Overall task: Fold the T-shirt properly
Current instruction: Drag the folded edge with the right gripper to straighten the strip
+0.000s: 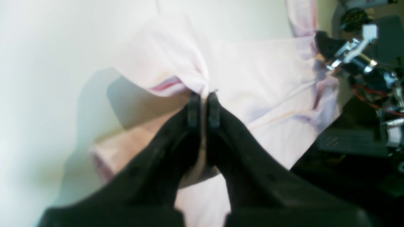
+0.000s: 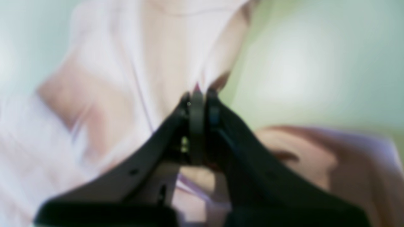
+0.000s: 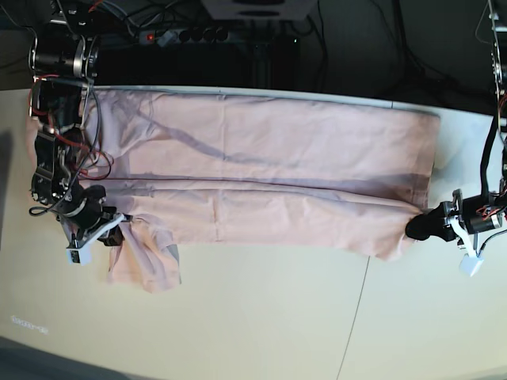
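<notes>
The pale pink T-shirt (image 3: pixel 269 178) lies folded lengthwise into a long band across the table, with a sleeve flap hanging toward the front at its left end. My left gripper (image 3: pixel 410 229) is at the band's right front corner. In the left wrist view the left gripper (image 1: pixel 203 94) is shut on a pinch of the T-shirt (image 1: pixel 258 69). My right gripper (image 3: pixel 124 221) is at the left front corner. The blurred right wrist view shows the right gripper (image 2: pixel 202 94) shut on a fold of the T-shirt (image 2: pixel 164 47).
The pale table (image 3: pixel 261 317) has a seam running down its right part. A power strip (image 3: pixel 190 36) and dark cables lie behind the far edge. The right arm's body (image 3: pixel 55 158), with red wiring, stands over the shirt's left end.
</notes>
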Controlling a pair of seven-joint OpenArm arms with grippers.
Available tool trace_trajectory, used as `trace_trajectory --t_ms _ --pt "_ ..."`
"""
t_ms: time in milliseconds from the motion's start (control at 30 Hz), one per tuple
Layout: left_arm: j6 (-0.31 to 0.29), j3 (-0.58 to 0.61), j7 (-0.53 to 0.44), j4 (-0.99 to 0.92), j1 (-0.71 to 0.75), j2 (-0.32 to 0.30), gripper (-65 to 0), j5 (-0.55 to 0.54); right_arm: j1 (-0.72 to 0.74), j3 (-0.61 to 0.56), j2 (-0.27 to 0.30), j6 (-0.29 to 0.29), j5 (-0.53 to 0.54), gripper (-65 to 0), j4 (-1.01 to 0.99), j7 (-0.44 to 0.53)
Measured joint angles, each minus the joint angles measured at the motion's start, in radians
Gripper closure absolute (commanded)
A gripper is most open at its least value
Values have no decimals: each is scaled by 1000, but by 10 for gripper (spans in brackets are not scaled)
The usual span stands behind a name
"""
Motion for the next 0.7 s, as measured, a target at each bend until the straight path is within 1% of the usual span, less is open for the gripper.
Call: trace_trajectory --t_ms 167,267,400,533,700 --pt "0 0 3 50 43 -22 0 -3 -109 -3 58 3 56 0 128 -26" --pt "0 0 4 63 72 -23 0 -3 -159 -4 95 2 70 0 198 -49" --pt "0 1 7 63 90 -23 0 0 -204 -4 141 2 85 0 290 -53" --pt "0 1 3 64 87 -23 0 -2 -245 -5 172 2 89 0 407 -48" --pt "0 1 5 64 87 -23 0 -2 -337 -6 209 2 104 0 542 -51"
